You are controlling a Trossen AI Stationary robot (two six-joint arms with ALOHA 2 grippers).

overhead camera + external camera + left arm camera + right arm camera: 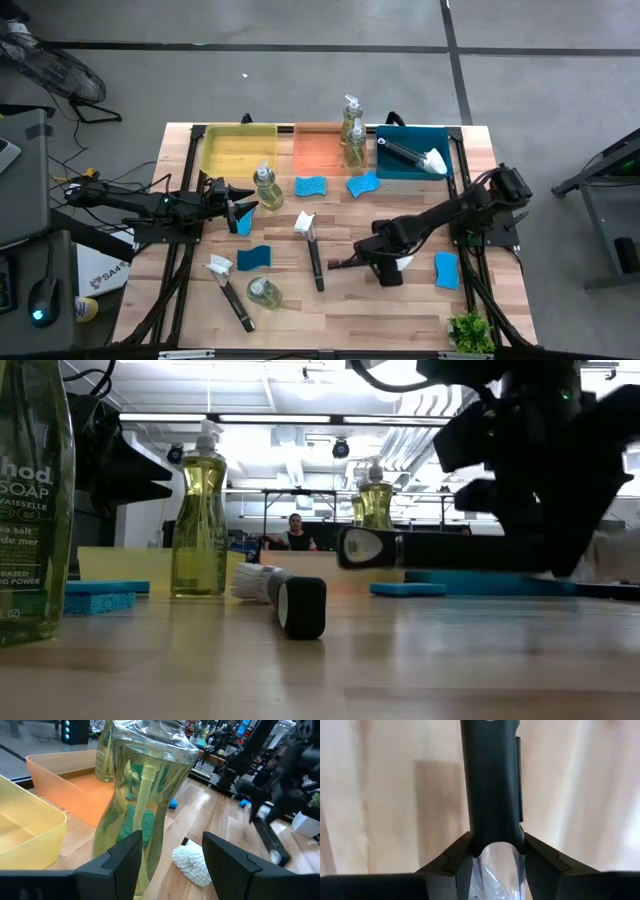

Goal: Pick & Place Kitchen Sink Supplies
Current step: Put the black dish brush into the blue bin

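The right tool (385, 264) is clamped on a dish brush (492, 795), lifted just off the surface (330, 320) near its middle-right. The dark handle runs level, its long axis pointing toward the left arm, white head at the tool. The blue tray (390, 168) lies at the far edge, already holding 1 brush. The left tool (240, 206), fingers wide, faces a soap bottle (265, 187) just ahead.

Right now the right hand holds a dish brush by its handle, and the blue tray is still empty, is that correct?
Not quite. The right hand does hold a dish brush by its handle, but the blue tray is not empty: the high view shows another brush lying in it.
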